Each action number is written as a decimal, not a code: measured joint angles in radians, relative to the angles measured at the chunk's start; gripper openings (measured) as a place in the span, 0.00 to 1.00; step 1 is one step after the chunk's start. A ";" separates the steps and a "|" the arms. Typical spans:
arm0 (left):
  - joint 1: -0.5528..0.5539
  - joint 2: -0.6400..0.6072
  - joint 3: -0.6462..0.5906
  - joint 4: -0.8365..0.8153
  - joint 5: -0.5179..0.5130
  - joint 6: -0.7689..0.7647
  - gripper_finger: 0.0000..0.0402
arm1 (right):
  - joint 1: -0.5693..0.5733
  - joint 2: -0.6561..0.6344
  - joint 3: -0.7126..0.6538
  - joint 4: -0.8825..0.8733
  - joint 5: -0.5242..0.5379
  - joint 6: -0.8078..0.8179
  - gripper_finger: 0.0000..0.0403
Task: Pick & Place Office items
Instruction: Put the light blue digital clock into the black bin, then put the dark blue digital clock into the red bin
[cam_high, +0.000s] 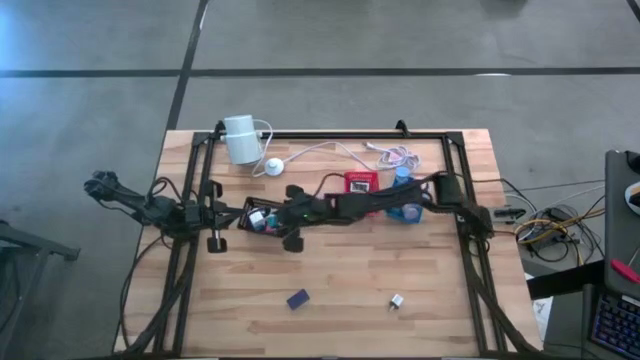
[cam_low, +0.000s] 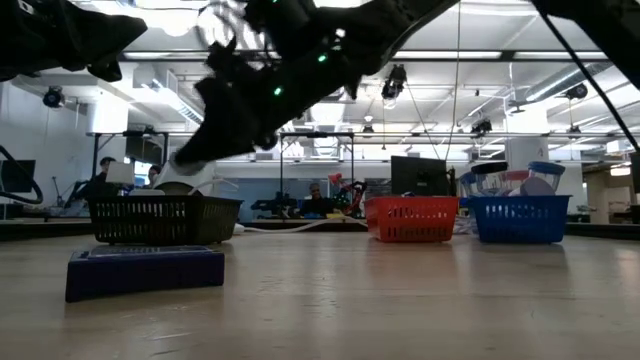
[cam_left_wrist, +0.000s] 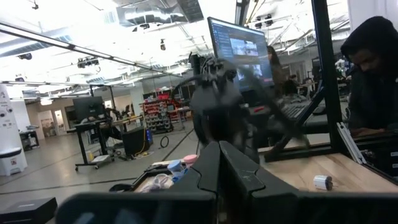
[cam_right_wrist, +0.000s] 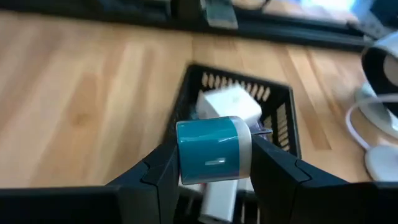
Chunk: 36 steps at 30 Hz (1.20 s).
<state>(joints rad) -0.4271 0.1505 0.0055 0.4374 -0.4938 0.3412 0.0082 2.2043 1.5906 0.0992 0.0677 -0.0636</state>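
The right gripper (cam_right_wrist: 211, 163) has its fingers (cam_right_wrist: 155, 171) closed on a small teal and white block (cam_right_wrist: 213, 151), pinched across its short sides so that the piece sits level between them. The block hangs directly over the black basket (cam_right_wrist: 280, 106), which already contains a white block (cam_right_wrist: 229, 104) and other small pieces; this position is consistent with a release into that basket, judged as the step in hand. In the high view the right arm reaches across from the right side of the table (cam_high: 330, 330), passing over the red basket (cam_high: 361, 181) and the blue basket (cam_high: 405, 212) to reach the black one at centre left. The left gripper (cam_high: 216, 228) waits just to the left of the black basket; in its wrist view its fingers (cam_left_wrist: 205, 167) lie pressed together and hold nothing. Two items remain loose on the near part of the table, well apart from the baskets: a dark blue block (cam_high: 297, 299) and a small white piece (cam_high: 396, 300). A white cylinder (cam_high: 240, 138) with cable and puck stands at the far edge, apart from the work. Roughly judged, sorting is well advanced but not complete.
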 joint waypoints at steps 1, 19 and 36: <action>0.000 0.000 0.000 0.000 0.000 0.000 0.03 | 0.000 0.021 0.028 -0.029 0.018 -0.008 0.37; 0.000 0.000 0.000 0.003 0.003 -0.004 0.03 | -0.005 0.108 0.157 -0.169 0.037 -0.052 0.44; 0.000 0.000 0.000 0.019 0.007 -0.028 0.03 | -0.008 -0.073 0.156 -0.338 0.033 -0.038 0.52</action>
<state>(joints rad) -0.4271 0.1501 0.0055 0.4564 -0.4872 0.3136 -0.0002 2.1310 1.7470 -0.2393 0.1006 -0.1020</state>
